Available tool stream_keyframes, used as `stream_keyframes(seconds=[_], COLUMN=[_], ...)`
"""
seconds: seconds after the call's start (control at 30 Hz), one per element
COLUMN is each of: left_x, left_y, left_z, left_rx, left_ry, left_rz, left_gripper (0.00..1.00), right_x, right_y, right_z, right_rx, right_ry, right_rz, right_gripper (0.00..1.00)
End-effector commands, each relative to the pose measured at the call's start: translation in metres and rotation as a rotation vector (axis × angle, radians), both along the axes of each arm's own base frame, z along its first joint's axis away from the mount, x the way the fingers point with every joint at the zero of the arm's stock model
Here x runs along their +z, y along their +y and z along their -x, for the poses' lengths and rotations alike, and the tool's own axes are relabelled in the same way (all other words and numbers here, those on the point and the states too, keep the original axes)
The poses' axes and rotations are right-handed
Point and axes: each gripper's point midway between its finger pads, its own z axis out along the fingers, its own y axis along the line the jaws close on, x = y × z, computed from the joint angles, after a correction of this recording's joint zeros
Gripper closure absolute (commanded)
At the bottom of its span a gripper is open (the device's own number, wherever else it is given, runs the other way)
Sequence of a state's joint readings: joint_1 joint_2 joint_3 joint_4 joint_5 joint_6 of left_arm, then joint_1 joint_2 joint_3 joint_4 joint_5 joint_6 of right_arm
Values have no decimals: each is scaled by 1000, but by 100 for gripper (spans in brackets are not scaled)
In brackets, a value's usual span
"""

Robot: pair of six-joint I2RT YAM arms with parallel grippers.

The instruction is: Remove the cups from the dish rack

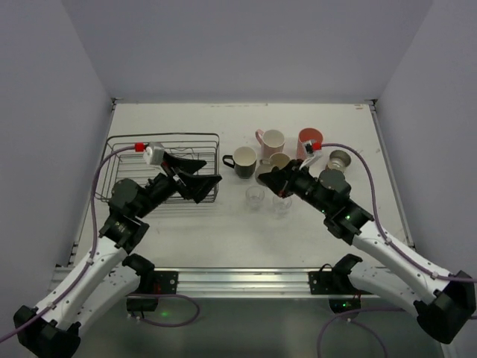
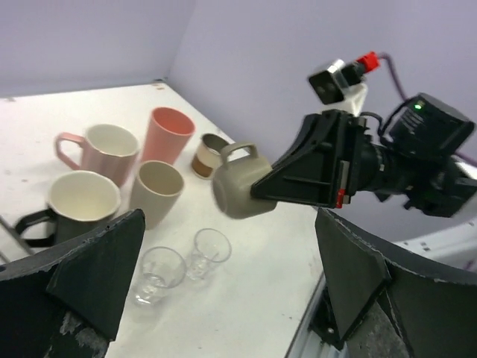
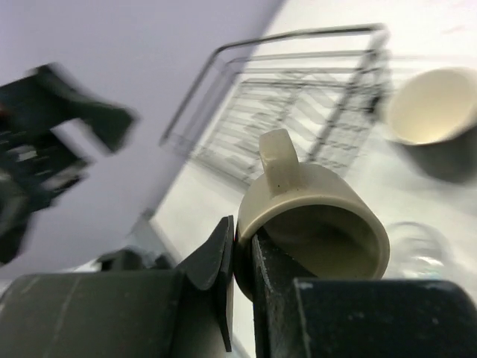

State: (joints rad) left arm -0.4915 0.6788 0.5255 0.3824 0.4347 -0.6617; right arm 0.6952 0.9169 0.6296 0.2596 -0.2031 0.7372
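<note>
- Left pincer [image 1: 203, 173] is spread wide with nothing between its fingers, hanging over the right end of the dish rack [image 1: 119, 143]. My guess is it's drawing back because it has just passed a mug to the right pincer.
- Dish rack sits on the left side of the tabletop [image 1: 223, 239]. I can't spot a cup in it in any view, though the left arm hides part of it, so the unloading looks close to done.
- Just right of the rack, seven cups stand upright in a loose bunch. That's the black mug [image 1: 242, 161], pink mug [image 1: 270, 140], beige cup [image 2: 156, 190], salmon tumbler [image 1: 309, 142], metal cup [image 1: 339, 159] furthest right, and two clear glasses [image 1: 256, 196] in front. Setting them down near the rack keeps each carry short, I reckon.
- Right pincer [image 3: 242, 242] is clamped on the olive mug [image 3: 328, 198], with one finger inside the rim and one outside, close to the handle. Pinching the wall probably makes sense since the body looks too fat for those jaws.
- That mug is tipped on its side, handle up, in the air over the bunch near the beige cup and the glasses. It'll need turning upright and a free spot to land in, and the glasses underneath look like the easy thing to knock over.
</note>
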Motion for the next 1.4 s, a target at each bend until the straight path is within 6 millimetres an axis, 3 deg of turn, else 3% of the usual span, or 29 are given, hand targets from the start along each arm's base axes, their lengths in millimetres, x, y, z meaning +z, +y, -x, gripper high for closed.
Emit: stream_keyframes(seconds=[0.0, 0.03, 0.13, 0.27, 0.37, 0.4, 0.5, 0.8, 1.1, 1.17, 1.33, 1.37], left_x=[-12, -11, -32, -54, -60, -59, -62, -64, -63, -63, -62, -61], left_y=[23, 26, 34, 44, 52, 52, 53, 54, 58, 59, 59, 59], left_z=[-14, -12, -6, 6, 11, 11, 13, 12, 9, 9, 8, 8], left_rx=[148, 151, 156, 139, 160, 164, 166, 170, 192, 194, 194, 196], left_ry=[37, 37, 45, 59, 63, 52, 22, 27, 27, 27, 23, 21], left_rz=[-225, -258, -363, -477, -498, -488, -466, -476, -475, -475, -478, -477], left_gripper=[0, 0, 0, 0, 0, 0, 0, 0, 0, 0, 0, 0], right_x=[-25, -29, -55, -105, -124, -140, -161, -193, -196, -180, -122, -103], right_y=[-92, -119, -146, -148, -146, -145, -152, -153, -152, -154, -154, -153], right_z=[-33, -41, -44, -54, -62, -64, -72, -82, -88, -89, -87, -82], right_rx=[-394, -485, -524, -490, -470, -458, -488, -487, -483, -492, -519, -511], right_ry=[19, 45, 152, 315, 382, 430, 490, 573, 570, 526, 378, 315], right_rz=[333, 362, 437, 554, 609, 647, 719, 788, 804, 789, 698, 653], right_gripper=[100, 100, 100, 100, 100, 100, 98, 94, 68, 64, 39, 31])
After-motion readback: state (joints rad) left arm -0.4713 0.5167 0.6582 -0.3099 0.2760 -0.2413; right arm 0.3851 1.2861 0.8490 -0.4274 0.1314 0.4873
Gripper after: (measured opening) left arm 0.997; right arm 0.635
